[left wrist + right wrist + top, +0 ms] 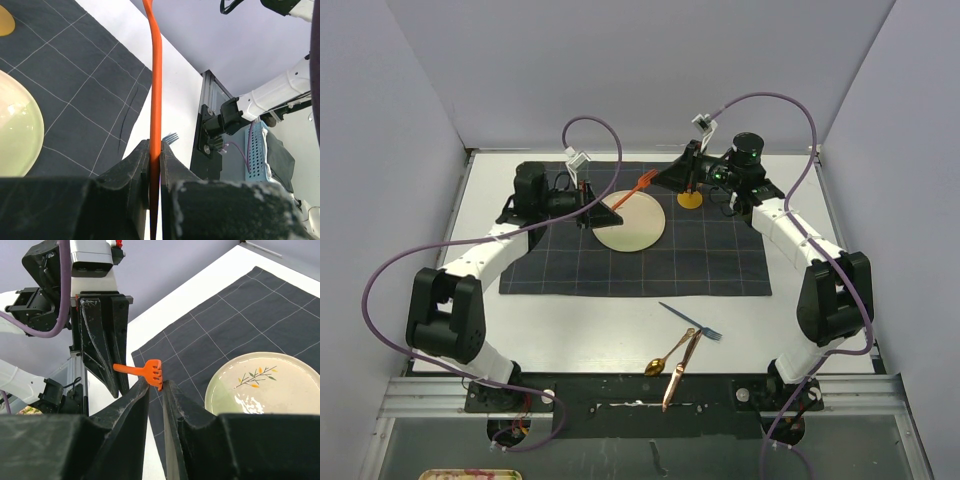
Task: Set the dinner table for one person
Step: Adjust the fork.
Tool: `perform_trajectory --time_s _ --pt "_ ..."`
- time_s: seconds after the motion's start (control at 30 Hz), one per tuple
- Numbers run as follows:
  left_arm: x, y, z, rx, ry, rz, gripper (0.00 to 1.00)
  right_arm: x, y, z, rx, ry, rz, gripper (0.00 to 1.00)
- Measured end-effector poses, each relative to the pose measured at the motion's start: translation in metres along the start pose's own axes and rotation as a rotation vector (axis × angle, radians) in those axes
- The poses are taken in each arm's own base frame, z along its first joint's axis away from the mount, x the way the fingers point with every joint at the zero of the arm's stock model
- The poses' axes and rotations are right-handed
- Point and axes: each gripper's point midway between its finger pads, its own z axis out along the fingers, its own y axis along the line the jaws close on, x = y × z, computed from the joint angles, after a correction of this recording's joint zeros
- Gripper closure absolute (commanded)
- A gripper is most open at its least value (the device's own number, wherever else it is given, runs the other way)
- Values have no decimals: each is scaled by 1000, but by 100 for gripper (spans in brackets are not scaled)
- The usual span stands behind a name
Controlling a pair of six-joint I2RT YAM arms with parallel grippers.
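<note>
An orange fork (635, 188) hangs in the air above the dark grid cloth (720, 262), which lies on the white dinner table (580, 325). My left gripper (615, 206) is shut on its handle (156, 90). My right gripper (656, 182) is closing its tips on the fork's head (156, 372), so only the left holds it yet. A pale green plate (630, 225) with a leaf sprig (256, 376) lies on the cloth just below the fork. In the right wrist view, the left gripper's fingers (102, 340) stand upright behind the fork.
A small yellow disc (690, 200) lies on the cloth under the right wrist. Near the front edge of the table lie a dark fork (692, 320), a gold spoon (665, 358) and a copper knife (680, 368). A metal rail (640, 385) borders the front.
</note>
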Motion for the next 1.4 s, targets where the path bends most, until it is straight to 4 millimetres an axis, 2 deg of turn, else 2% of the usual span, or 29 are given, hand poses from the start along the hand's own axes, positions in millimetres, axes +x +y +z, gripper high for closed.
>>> perform_trajectory --time_s 0.17,0.4,0.53,0.6,0.67,0.7,1.0,1.13,1.3,1.4 --pt "5 -1 3 3 15 -4 100 0 0 0 0 0 -1 85" --pt "7 -2 4 8 23 -2 100 0 -1 0 2 -1 -5 100" --pt "7 -3 4 14 25 -1 100 0 -1 0 1 -1 -7 100" --pt "7 -4 4 16 26 -1 91 0 -1 0 1 -1 -7 100" --pt "7 -4 4 18 27 0 78 0 -1 0 1 -1 -8 100" --pt "7 -4 4 19 27 2 76 0 -1 0 0 0 -8 100" --pt "-6 -15 4 42 42 77 64 0 0 0 0 0 -8 100" --pt "-13 -16 3 17 58 138 62 0 0 0 -1 0 -8 100" --pt "-19 -9 7 -102 117 303 59 0 0 0 -3 2 -8 100" --pt "-15 -5 12 -174 176 425 58 0 0 0 -4 2 -8 100"
